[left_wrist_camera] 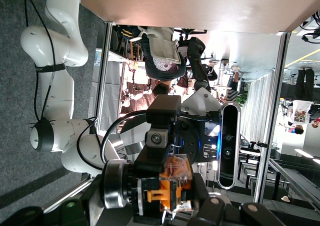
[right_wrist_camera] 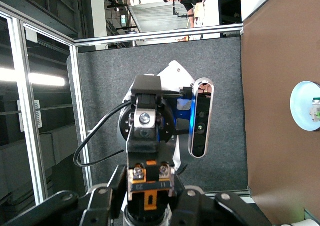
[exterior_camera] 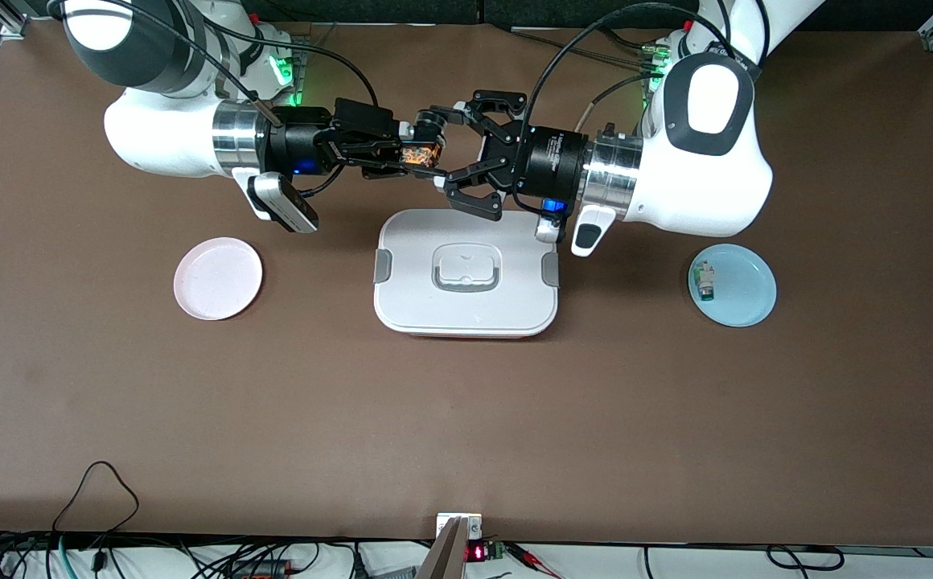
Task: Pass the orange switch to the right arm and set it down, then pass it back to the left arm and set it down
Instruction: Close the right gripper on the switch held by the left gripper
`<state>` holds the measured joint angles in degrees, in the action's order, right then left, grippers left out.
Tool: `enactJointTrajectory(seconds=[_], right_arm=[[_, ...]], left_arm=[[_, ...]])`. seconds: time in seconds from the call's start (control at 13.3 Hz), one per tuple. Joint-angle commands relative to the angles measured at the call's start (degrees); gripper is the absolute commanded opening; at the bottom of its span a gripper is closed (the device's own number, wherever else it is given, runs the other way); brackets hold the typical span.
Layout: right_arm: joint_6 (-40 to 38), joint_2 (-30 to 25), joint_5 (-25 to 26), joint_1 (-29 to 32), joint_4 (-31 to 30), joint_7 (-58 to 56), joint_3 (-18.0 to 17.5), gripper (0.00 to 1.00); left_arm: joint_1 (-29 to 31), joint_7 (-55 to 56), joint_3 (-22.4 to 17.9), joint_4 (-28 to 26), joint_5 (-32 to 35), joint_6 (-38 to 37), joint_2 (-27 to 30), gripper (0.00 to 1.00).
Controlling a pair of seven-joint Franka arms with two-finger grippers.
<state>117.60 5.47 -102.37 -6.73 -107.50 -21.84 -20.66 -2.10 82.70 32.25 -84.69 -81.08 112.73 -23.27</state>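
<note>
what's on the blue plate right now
One small white-and-green component lies on the blue plate, toward the edge nearer the box. Its underside is hidden.

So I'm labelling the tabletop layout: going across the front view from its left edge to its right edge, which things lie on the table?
Round pale pink plate → large white rounded-rectangular box with grey side clips → round light blue plate holding a small white-and-green component.

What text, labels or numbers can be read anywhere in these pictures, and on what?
No text reads clearly.
White print on the black body of the left hand, which meets the right hand: too small to read.
Red digits on the display at the table edge nearest the front camera: blurred.
Orange switch, held in the right hand: no legible marking.
</note>
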Motion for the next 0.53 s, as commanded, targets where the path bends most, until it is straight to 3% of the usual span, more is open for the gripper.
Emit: enactJointTrajectory(seconds=[0.0, 0.15, 0.23, 0.3, 0.38, 0.45], right_arm=[[0.53, -0.99, -0.29, 0.32, -0.61, -1.54, -0.43, 0.31], [0.53, -1.42, -0.2, 0.32, -0.61, -1.98, -0.43, 0.31], [0.53, -1.43, -0.2, 0.4, -0.7, -3.03, -0.43, 0.31], [0.53, -1.43, -0.2, 0.41, -0.78, -3.91, -0.43, 0.31], [0.53, -1.43, -0.2, 0.41, -0.78, -4.09, -0.43, 0.31], [0.7, -1.43, -0.2, 0.41, -0.78, -4.09, -0.43, 0.31]], left_arm=[[-0.19, 0.53, 0.09, 1.11, -0.83, 0.03, -0.81, 0.0], [-0.1, 0.35, 0.09, 1.11, -0.57, -0.05, -0.81, 0.0], [-0.1, 0.62, 0.09, 1.11, -0.92, -0.06, -0.81, 0.05], [-0.01, 1.05, 0.09, 1.11, -1.27, -0.32, -1.33, 0.25], [0.16, 1.75, 0.09, 1.11, -1.01, -0.32, -1.34, 0.77], [0.16, 1.76, 0.09, 1.19, -0.4, -0.41, -1.34, 1.0]])
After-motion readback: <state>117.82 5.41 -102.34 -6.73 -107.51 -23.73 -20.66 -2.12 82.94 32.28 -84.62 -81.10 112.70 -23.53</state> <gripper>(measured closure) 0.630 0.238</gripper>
